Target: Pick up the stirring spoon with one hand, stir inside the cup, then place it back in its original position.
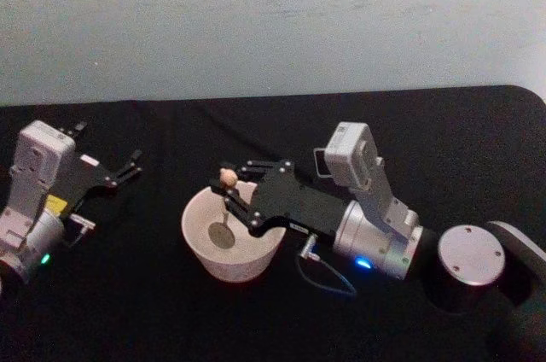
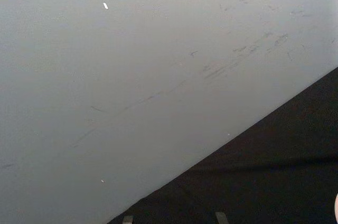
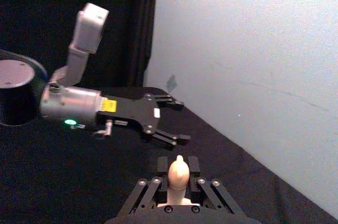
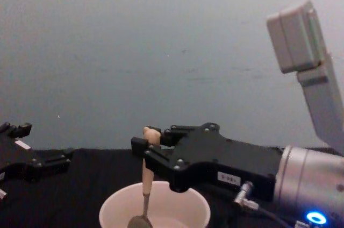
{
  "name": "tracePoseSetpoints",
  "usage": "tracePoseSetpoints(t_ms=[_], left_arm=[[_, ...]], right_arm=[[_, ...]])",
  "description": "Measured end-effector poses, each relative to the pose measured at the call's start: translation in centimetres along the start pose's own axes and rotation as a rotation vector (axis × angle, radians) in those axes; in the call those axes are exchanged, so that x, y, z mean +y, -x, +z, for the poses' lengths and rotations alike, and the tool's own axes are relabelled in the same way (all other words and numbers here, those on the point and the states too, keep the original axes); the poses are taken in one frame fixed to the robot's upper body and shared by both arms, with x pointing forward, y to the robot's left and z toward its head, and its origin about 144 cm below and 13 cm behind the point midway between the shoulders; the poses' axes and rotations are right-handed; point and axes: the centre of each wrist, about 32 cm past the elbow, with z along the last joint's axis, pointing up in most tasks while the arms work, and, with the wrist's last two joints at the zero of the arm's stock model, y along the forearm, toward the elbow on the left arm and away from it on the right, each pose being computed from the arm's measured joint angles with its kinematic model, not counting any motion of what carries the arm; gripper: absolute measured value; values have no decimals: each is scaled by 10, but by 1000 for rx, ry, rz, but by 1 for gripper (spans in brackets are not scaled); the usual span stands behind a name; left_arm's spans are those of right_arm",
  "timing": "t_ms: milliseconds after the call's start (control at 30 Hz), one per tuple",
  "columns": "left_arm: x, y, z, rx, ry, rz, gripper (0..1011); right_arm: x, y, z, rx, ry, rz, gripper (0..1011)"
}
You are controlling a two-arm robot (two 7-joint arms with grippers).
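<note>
Cup: the cream cup [image 1: 232, 268] is sitting on the black table [image 1: 153, 319] near the front, just left of the middle, with its mouth facing up.
Stirring spoon: the stirring spoon [image 4: 145, 178] is standing almost upright inside the cup. Its metal bowl is hanging low in the cup's hollow, while its beige bear-head knob is poking up above the rim.
Right gripper: the right gripper [image 1: 229, 192] is reaching in from the right over the cup's far rim. Its black fingers are pinching the spoon's handle just under the knob.
Left gripper: the left gripper [image 1: 128, 169] is waiting at the table's left side, well apart from the cup. Its fingers are spread wide and gripping nothing.
Wall: a pale wall [image 1: 273, 20] is rising behind the table's far edge.
</note>
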Motion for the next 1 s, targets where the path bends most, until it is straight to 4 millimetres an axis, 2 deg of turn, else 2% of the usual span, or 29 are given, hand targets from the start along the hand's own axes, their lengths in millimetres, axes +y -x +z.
tracePoseSetpoints(t_ms=[233, 467, 1000], left_arm=[[0, 0, 0, 0, 0, 0, 1001], [0, 0, 0, 0, 0, 0, 1001], [0, 0, 0, 0, 0, 0, 1001]], right_arm=[[9, -9, -3, -9, 11, -51, 214], [7, -17, -6, -17, 23, -89, 214], [4, -18, -5, -18, 26, -97, 214]])
